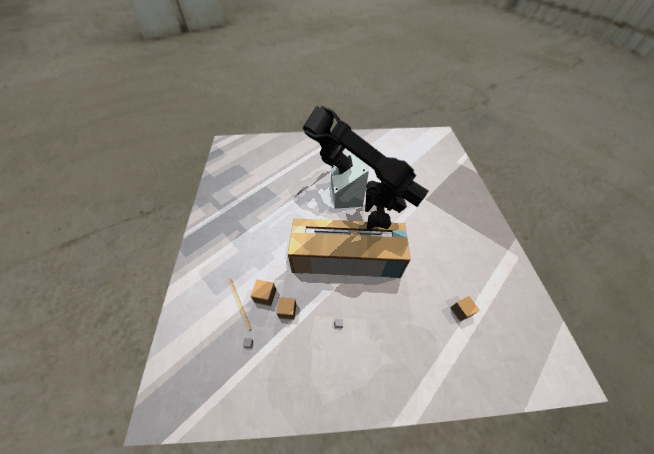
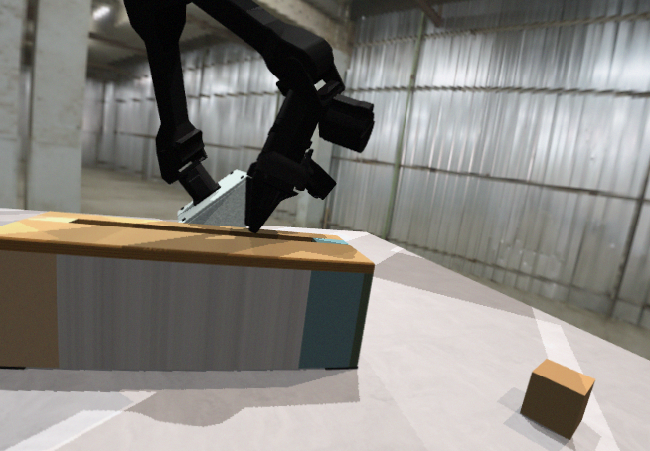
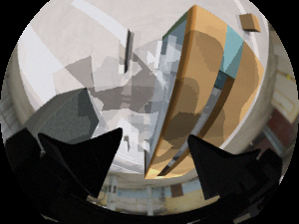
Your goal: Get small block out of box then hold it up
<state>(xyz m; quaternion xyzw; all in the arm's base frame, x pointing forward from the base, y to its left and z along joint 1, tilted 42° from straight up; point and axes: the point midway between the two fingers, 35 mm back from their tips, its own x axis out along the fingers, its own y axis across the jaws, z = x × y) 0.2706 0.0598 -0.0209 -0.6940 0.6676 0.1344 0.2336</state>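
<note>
While the arm (image 1: 370,155) leans over the box (image 1: 348,251), we record the end effector (image 2: 255,225) with its fingers spread and nothing between them, tips down at the long slot (image 1: 350,231) in the box top, toward the teal-marked end. We cannot see the small block from any view (the front panel reads grey and opaque from outside), so we cannot tell its place on the shelf. On the bench (image 1: 499,342) in front of the box lie three tan cubes, one (image 2: 557,395) well apart toward the teal end, plus a thin stick (image 1: 239,303) and two small grey cubes (image 1: 338,323).
</note>
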